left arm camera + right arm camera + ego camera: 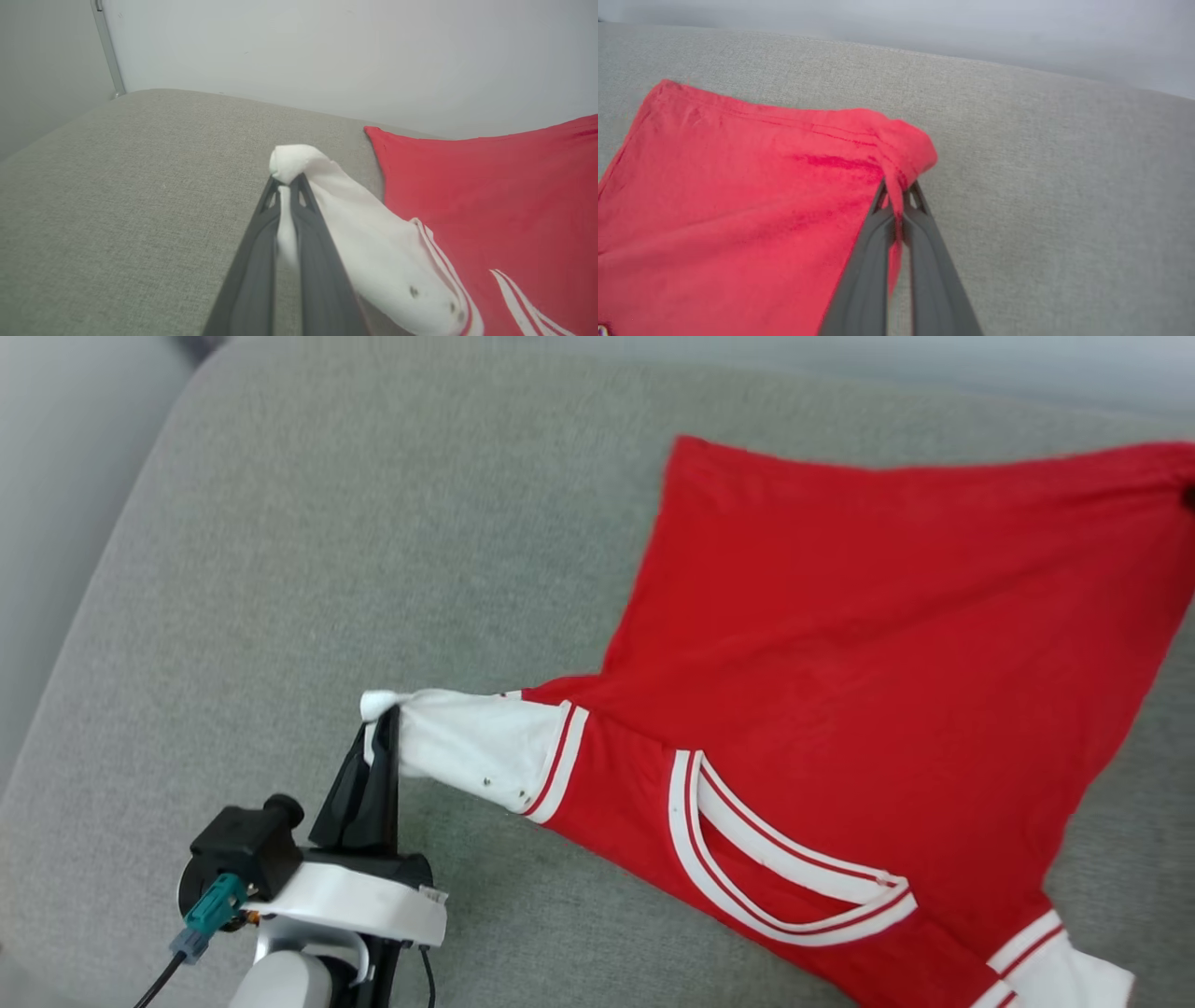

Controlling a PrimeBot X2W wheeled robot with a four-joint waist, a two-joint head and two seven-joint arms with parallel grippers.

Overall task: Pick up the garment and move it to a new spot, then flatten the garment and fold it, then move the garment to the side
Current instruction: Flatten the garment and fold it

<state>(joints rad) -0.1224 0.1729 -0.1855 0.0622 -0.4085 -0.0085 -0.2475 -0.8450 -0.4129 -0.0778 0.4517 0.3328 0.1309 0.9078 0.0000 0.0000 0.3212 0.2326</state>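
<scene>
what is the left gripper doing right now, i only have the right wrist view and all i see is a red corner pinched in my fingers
Observer: The left gripper is shut on the tip of one white sleeve of the garment.
Operator: which side of the shirt is up
Observer: A plain red side. The striped neck trim shows toward the near edge, and no lettering is visible.
Operator: other sleeve free
Observer: Yes, the other sleeve lies at the near right on the grey cushion, with nothing gripping it.
</scene>
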